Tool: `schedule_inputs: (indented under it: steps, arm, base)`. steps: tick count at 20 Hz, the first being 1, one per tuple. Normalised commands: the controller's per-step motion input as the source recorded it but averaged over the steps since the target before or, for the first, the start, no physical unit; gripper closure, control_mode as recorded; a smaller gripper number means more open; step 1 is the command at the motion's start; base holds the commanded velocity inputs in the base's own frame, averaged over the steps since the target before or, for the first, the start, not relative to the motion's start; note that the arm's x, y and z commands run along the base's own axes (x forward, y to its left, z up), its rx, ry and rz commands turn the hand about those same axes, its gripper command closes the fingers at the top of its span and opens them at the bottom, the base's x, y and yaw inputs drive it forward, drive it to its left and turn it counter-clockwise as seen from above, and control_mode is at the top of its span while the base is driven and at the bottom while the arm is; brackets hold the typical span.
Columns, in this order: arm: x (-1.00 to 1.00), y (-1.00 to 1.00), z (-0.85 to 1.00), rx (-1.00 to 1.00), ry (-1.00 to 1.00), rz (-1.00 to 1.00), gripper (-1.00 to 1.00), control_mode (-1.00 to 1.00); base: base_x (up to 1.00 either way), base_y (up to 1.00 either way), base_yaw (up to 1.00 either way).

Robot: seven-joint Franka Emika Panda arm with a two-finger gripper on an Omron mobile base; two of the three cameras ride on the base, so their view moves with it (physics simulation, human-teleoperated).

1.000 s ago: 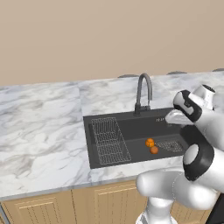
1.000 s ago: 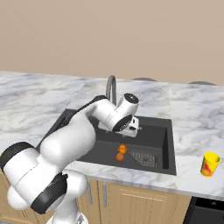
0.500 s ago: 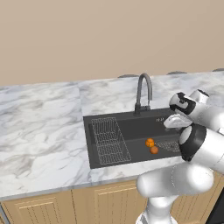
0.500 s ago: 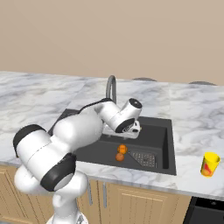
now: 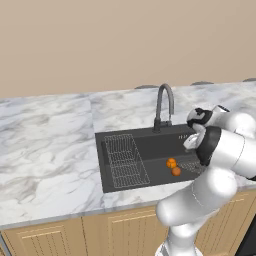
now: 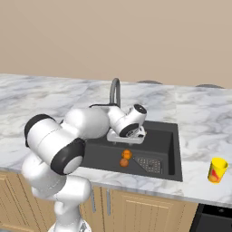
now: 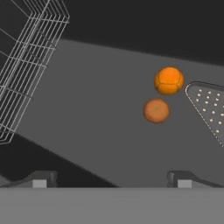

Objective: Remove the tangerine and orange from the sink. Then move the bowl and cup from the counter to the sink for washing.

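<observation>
The tangerine and the orange lie side by side on the floor of the dark sink [image 5: 107,165], near its right half. One fruit is brighter [image 7: 169,80] and the other duller [image 7: 156,110]; I cannot tell which is which. Both also show from the base, the upper fruit [image 6: 127,154] and the lower fruit [image 6: 123,162]. My gripper [image 7: 113,178] hangs open above the basin with nothing between its fingers, and the fruits lie ahead of it. From the right base view the gripper [image 6: 127,137] sits just above them. The yellow cup [image 6: 216,170] stands on the counter [image 6: 204,122] right of the sink. The bowl is out of view.
A wire rack [image 5: 125,160] fills the sink's left part and shows as the rack [image 7: 26,65] in the hand view. A perforated drain plate [image 7: 209,109] lies right beside the fruits. The dark gooseneck faucet [image 5: 164,105] rises behind the basin, close to my hand.
The arm has folded in and its elbow has swung up; the hand has settled slightly lower over the sink. The jaws stayed open and the fruits have not moved.
</observation>
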Motion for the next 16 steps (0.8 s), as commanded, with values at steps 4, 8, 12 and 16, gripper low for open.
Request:
schedule_inputs:
  steps: [4, 8, 12, 16]
  arm:
    - [0.21, 0.0, -0.32, 0.0, 0.0, 0.01, -1.0, -1.0]
    - [0.26, 0.02, -0.28, 0.0, 0.0, 0.0, -1.0, -1.0]
    - [0.31, 0.01, -0.25, 0.0, 0.0, 0.0, -1.0, -1.0]
    - [0.32, 0.0, -0.24, 0.0, 0.0, 0.0, -1.0, -1.0]
  base:
    - [0.0, 0.0, 0.0]
    - [0.0, 0.0, 0.0]
    - [0.0, 0.0, 0.0]
    - [0.0, 0.0, 0.0]
